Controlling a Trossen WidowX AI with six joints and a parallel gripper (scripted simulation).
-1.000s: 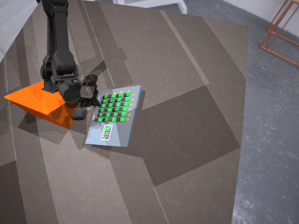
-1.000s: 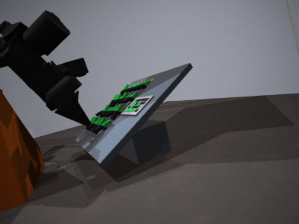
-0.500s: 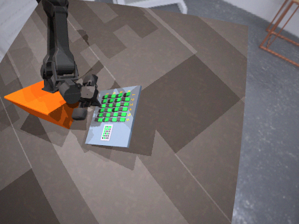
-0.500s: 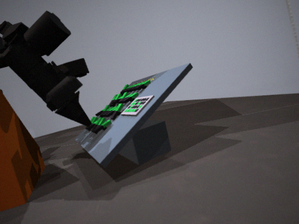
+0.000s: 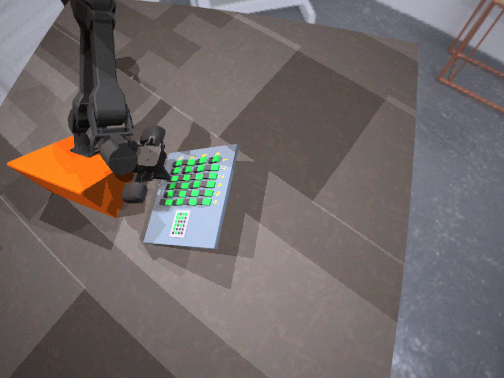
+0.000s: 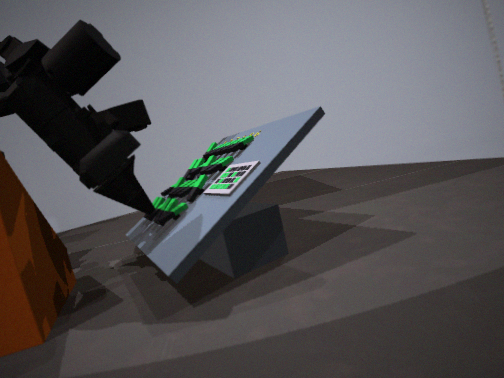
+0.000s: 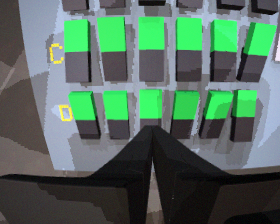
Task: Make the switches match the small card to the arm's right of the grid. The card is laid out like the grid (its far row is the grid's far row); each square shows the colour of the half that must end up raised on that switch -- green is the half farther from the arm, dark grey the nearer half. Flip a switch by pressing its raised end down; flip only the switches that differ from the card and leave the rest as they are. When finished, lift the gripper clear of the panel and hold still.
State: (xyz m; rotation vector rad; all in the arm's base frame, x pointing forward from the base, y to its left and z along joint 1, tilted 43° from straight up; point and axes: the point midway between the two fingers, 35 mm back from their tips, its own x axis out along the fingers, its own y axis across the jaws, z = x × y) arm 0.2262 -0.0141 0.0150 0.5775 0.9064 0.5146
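Note:
The blue-grey panel [image 5: 202, 231] [image 6: 285, 130] [image 7: 44, 30] is tilted, its far side high, with four rows of green-and-dark switches. The small white card [image 5: 179, 224] [image 6: 233, 178] is on the panel to the right of the grid; its squares are too small to read surely. My gripper [image 5: 168, 178] [image 6: 154, 215] [image 7: 151, 132] is shut and empty. Its tips are at the nearer, dark half of the third switch [image 7: 150, 104] in the nearest row, marked D, and hide part of that half. I cannot tell whether they press it. Row C's six switches show fully in the wrist view.
An orange block [image 5: 60, 166] [image 6: 30, 274] stands beside the arm, close to the panel's near side. A dark wedge [image 6: 257, 241] supports the panel on the brown table [image 5: 325, 274]. The yellow letter D [image 7: 65, 113] marks the nearest row. Other switches stand close around the tips.

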